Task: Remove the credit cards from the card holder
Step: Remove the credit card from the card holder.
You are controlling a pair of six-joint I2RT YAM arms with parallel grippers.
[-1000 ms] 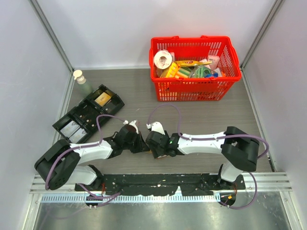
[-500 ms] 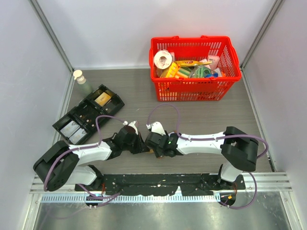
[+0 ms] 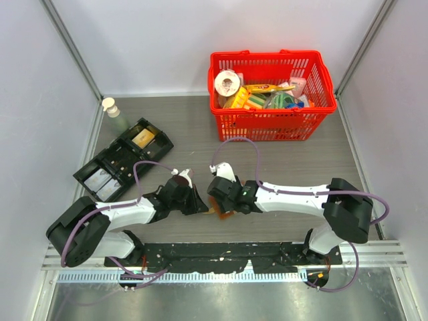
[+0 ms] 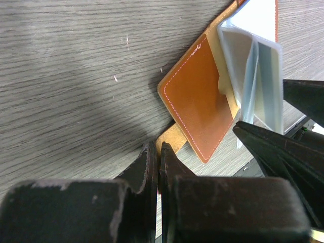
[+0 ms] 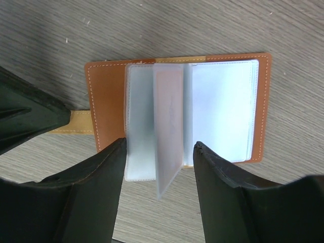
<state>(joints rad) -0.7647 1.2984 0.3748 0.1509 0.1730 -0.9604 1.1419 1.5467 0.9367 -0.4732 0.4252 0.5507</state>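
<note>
The card holder (image 5: 104, 96) lies open on the table, brown leather outside, pale grey-blue sleeves (image 5: 223, 111) inside. My right gripper (image 5: 159, 152) is open just above it, with one sleeve (image 5: 169, 131) standing up between its fingers. My left gripper (image 4: 159, 152) is shut on the tan closing tab (image 4: 172, 135) at the holder's edge (image 4: 200, 111). I cannot make out a credit card in the sleeves. In the top view both grippers meet at the table's near middle, left (image 3: 199, 202) and right (image 3: 219, 200), and only an orange sliver of the holder (image 3: 216, 213) shows.
A red basket (image 3: 271, 124) full of groceries stands at the back right. A black compartmented tray (image 3: 124, 160) lies at the left, with a small bottle (image 3: 110, 107) behind it. A black rail (image 3: 221, 254) runs along the near edge.
My right arm has stretched out to the right and its wrist has shifted slightly back, uncovering a sliver of the holder. My left gripper has stayed shut on the tab.
</note>
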